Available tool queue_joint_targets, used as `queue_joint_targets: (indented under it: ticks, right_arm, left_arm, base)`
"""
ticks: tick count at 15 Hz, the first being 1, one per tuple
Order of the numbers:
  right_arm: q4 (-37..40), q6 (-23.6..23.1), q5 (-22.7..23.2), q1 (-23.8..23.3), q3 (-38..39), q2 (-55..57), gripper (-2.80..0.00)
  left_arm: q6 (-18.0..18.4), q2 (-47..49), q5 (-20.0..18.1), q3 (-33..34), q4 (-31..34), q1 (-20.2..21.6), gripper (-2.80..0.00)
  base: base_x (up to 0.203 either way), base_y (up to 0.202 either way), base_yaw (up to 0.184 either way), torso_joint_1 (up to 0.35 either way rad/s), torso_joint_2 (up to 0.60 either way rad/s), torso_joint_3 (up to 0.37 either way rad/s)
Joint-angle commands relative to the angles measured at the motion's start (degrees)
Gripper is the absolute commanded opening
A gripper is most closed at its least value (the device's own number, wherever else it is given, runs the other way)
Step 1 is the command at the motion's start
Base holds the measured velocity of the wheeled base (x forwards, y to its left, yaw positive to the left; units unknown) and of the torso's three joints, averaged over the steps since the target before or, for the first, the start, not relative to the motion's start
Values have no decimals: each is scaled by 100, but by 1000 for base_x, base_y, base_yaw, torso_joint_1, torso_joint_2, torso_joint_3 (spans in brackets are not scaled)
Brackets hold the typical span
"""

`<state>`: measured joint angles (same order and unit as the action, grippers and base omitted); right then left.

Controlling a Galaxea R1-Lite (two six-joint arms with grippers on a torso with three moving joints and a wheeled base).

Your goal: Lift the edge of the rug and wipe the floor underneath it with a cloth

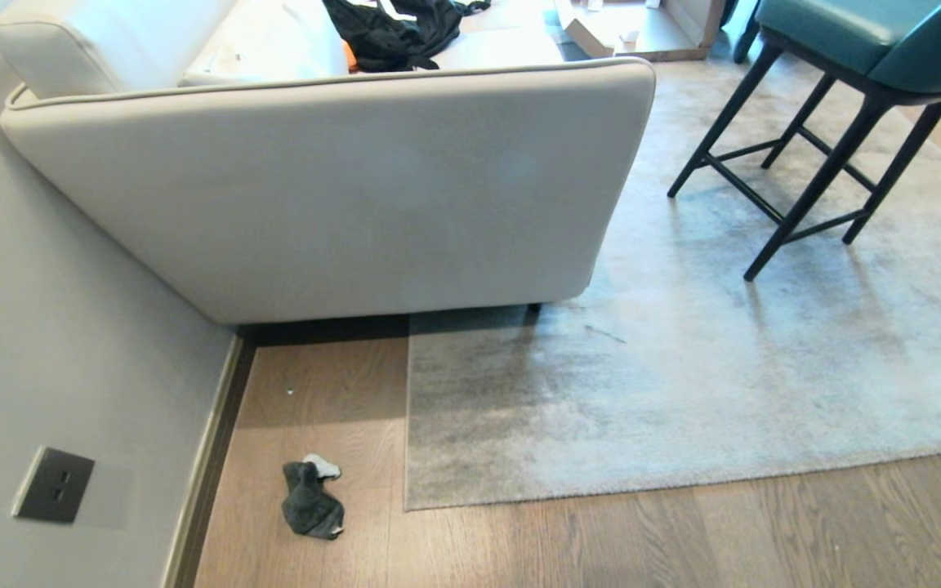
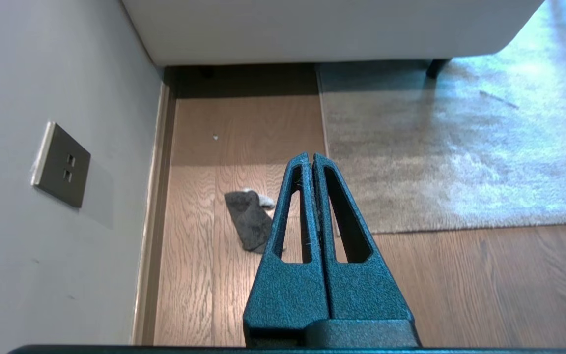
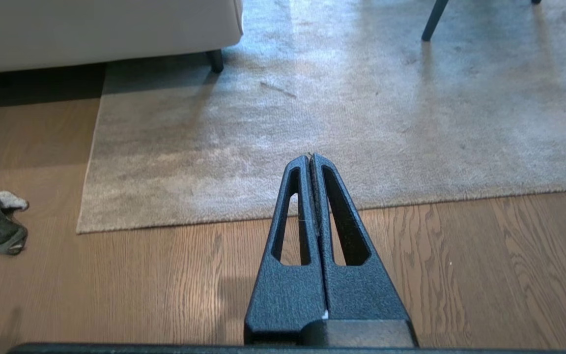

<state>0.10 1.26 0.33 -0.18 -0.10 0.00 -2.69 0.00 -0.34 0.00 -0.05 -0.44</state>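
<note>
Pale beige sofa (image 1: 340, 188) fills the far left, its side panel facing us, backed against the grey wall (image 1: 46, 327). Dark clothing (image 1: 393, 28) lies heaped on its seat. Far right, a teal stool (image 1: 846, 49) stands on black legs. Low on the wall at near left, a dark socket plate (image 1: 54, 484). A skirting strip (image 1: 209, 465) runs beneath it.

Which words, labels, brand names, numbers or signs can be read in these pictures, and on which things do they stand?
None can be read in any view.
The wall socket plate bears only two small slots, no lettering.
The cloth, the rug, the sofa and the stool show no label.
Both grippers, left and right, carry no marking.
</note>
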Motion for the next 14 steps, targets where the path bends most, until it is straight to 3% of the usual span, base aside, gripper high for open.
queue_joint_targets:
  ticks: [1,14]
  right_arm:
    - [-1,-3,2,1,1,0,-280]
    - [-1,0,2,1,1,9,-280]
  left_arm:
    - [5,0,-2,0,-4,0,-280]
    - [5,0,-2,0,-4,0,-280]
  base:
    - [0,0,0,5,5,203]
    - [0,0,0,2,0,205]
